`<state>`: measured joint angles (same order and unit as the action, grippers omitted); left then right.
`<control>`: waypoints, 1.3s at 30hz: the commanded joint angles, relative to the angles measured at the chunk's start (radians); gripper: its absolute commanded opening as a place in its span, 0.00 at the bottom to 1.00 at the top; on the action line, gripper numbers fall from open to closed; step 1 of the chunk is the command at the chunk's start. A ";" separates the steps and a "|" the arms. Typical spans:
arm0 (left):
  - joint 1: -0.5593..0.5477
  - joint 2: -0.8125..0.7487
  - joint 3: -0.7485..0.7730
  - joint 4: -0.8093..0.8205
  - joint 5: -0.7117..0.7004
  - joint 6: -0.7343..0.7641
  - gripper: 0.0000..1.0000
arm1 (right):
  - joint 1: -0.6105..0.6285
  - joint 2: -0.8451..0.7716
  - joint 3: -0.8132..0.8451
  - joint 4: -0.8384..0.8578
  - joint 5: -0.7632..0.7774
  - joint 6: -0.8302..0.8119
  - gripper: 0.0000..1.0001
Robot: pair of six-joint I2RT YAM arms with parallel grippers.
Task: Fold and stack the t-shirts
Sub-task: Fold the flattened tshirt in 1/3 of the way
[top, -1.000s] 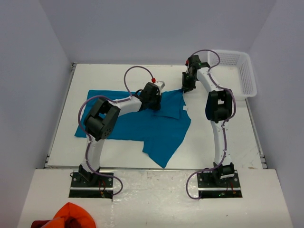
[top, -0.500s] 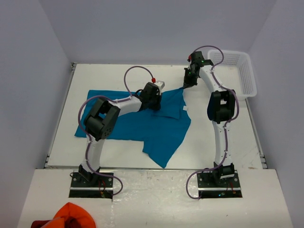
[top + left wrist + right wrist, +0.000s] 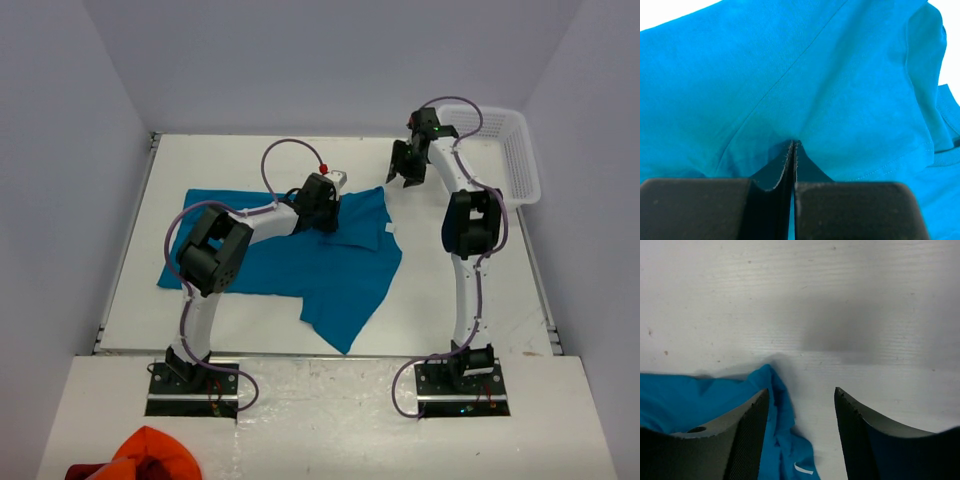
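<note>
T-shirt: one teal-blue t-shirt (image 3: 290, 265) is spread across the middle of the white table (image 3: 200, 160), mostly flat, with one part draped to the near edge.
Upper right corner of the shirt: a narrow tip of cloth is laid on the table and points toward the far right; a small white tag is seen on it in the right wrist view.
Left gripper (image 3: 793, 146): the fingers are pressed together, and a pinch of the t-shirt is held at their tips near the shirt's far edge; creases in the cloth are drawn toward that point.
Right gripper (image 3: 800, 395): the jaws are spread and nothing is held; it is hung just above the table, with the shirt's corner tip seen between the fingers, beside the left one.
Basket (image 3: 522, 150): a white mesh basket is set at the far right corner, well apart from the shirt.
Orange cloth (image 3: 150, 455): a bunched heap is placed on the near ledge, left of the left arm's base.
</note>
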<state>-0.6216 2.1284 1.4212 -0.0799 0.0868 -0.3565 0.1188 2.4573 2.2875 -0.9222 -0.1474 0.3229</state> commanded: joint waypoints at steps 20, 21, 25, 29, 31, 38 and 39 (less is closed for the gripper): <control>0.006 -0.032 0.174 -0.133 -0.044 0.036 0.00 | 0.156 -0.395 -0.517 0.199 -0.009 0.010 0.44; 0.006 -0.013 0.203 -0.152 -0.044 0.039 0.00 | 0.156 -0.444 -0.596 0.218 -0.009 0.016 0.44; 0.010 0.034 0.251 -0.176 -0.051 0.057 0.00 | 0.173 -0.523 -0.724 0.252 0.043 0.021 0.45; 0.023 0.086 0.275 -0.175 -0.045 0.053 0.00 | 0.183 -0.567 -0.836 0.290 0.029 0.022 0.40; 0.031 0.102 0.275 -0.169 -0.036 0.048 0.00 | 0.200 -0.574 -0.853 0.296 0.041 0.025 0.29; 0.046 -0.002 0.164 -0.187 -0.137 0.045 0.00 | 0.280 -0.691 -0.996 0.310 0.147 0.073 0.43; 0.054 -0.028 0.141 -0.195 -0.188 0.033 0.00 | 0.303 -0.717 -1.019 0.318 0.167 0.091 0.46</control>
<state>-0.5842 2.2154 1.6157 -0.2443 0.0067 -0.3290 0.3836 1.8538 1.3132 -0.6353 -0.0540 0.3721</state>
